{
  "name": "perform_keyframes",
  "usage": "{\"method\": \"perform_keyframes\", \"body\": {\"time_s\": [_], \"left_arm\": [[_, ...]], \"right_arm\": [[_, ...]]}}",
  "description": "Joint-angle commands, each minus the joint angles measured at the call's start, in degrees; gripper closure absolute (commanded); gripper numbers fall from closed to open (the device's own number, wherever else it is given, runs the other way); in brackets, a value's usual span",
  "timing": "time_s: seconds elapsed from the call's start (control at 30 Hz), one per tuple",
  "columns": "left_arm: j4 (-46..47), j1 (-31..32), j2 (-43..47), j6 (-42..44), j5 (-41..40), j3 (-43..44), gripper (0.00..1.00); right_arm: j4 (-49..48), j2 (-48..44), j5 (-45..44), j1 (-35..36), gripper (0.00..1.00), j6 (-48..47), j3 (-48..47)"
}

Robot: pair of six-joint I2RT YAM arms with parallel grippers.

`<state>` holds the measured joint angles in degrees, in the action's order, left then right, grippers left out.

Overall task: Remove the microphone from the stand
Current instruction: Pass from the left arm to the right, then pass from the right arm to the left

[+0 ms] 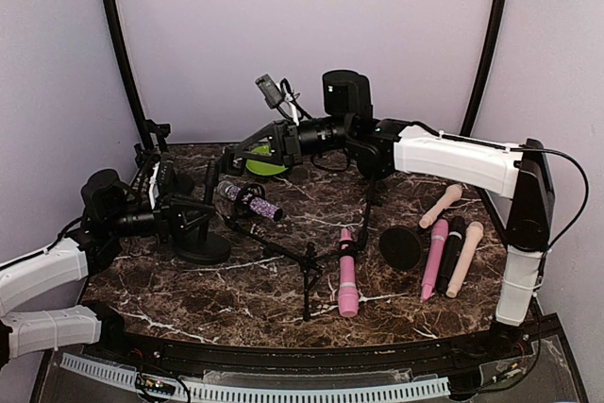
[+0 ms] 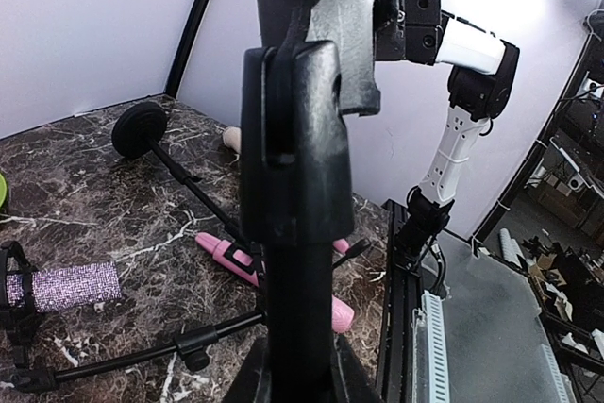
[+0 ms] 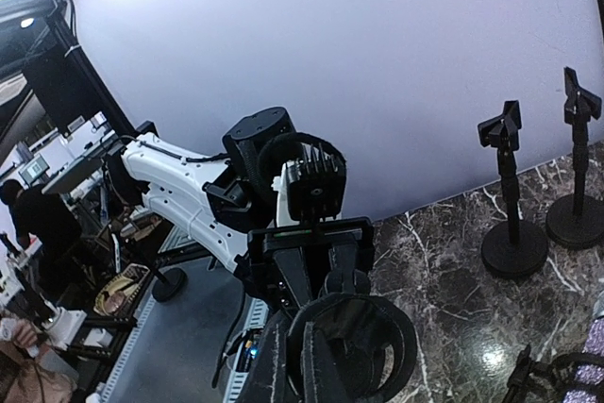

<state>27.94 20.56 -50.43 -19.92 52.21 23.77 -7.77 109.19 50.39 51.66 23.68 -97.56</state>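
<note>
My left gripper (image 1: 185, 224) (image 2: 297, 370) is shut on the pole of an upright black stand (image 1: 202, 246), just below its clip (image 2: 300, 139). The clip holds nothing. My right gripper (image 1: 231, 151) (image 3: 304, 370) reaches in from the right, shut, with its fingertips at the rim of that clip (image 3: 363, 337); whether they pinch the rim is unclear. A purple glitter microphone (image 1: 255, 203) (image 2: 68, 285) lies on the marble table, its middle in the black mount (image 2: 13, 304) of a toppled tripod stand (image 1: 288, 254).
A pink microphone (image 1: 347, 271) lies mid-table. Pink, black and beige microphones (image 1: 451, 252) and a round black disc (image 1: 401, 247) lie at the right. Two more upright stands (image 3: 511, 191) are at the back left, and a green object (image 1: 266, 161) sits at the back.
</note>
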Motion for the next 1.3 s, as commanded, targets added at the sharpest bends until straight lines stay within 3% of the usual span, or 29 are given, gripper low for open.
{"method": "perform_keyframes", "body": {"time_s": [0.0,0.03,0.07,0.13,0.2,0.33,0.6,0.8,1.0,1.1,1.27], "left_arm": [[5.45,0.01,0.03,-1.24,0.0,3.17,0.88],[5.28,0.01,-0.08,-1.32,0.0,3.2,0.82],[5.15,0.01,-0.21,-1.33,0.09,3.32,0.66],[4.45,0.01,-0.53,-1.3,0.66,3.84,0.46],[2.81,0.01,-1.03,-0.69,1.61,4.97,0.33],[-2.83,0.01,-2.59,1.81,3.26,8.14,0.23],[-14.85,0.01,-7.32,7.58,2.9,13.34,0.15],[-20.96,1.52,-11.86,12.0,5.09,18.14,0.2],[-19.25,2.73,-15.29,12.96,6.21,19.72,0.45],[-17.99,3.04,-15.84,12.62,6.93,19.82,0.63],[-17.11,3.53,-16.23,12.22,9.08,19.4,0.82]], "right_arm": [[-2.67,-0.75,0.72,0.2,1.0,-0.02,1.44],[-2.73,-1.03,0.55,0.22,1.0,-0.36,1.63],[-2.67,-1.33,0.35,0.2,1.0,-0.74,1.74],[-2.36,-1.79,0.01,0.2,1.0,-1.5,1.97],[-2.17,-2.08,0.01,0.2,1.0,-2.1,2.02],[-2.72,-2.39,0.44,0.2,1.0,-2.08,2.27],[-6.44,-2.49,3.53,0.2,1.0,0.39,2.89],[-7.04,-2.08,6.54,0.2,1.0,1.28,2.55],[-6.09,-1.4,7.37,0.24,1.0,1.28,2.26],[-5.1,-1.52,6.74,0.2,1.0,0.33,2.22],[-3.54,-1.33,5.34,0.2,1.0,-1.03,1.85]]}}
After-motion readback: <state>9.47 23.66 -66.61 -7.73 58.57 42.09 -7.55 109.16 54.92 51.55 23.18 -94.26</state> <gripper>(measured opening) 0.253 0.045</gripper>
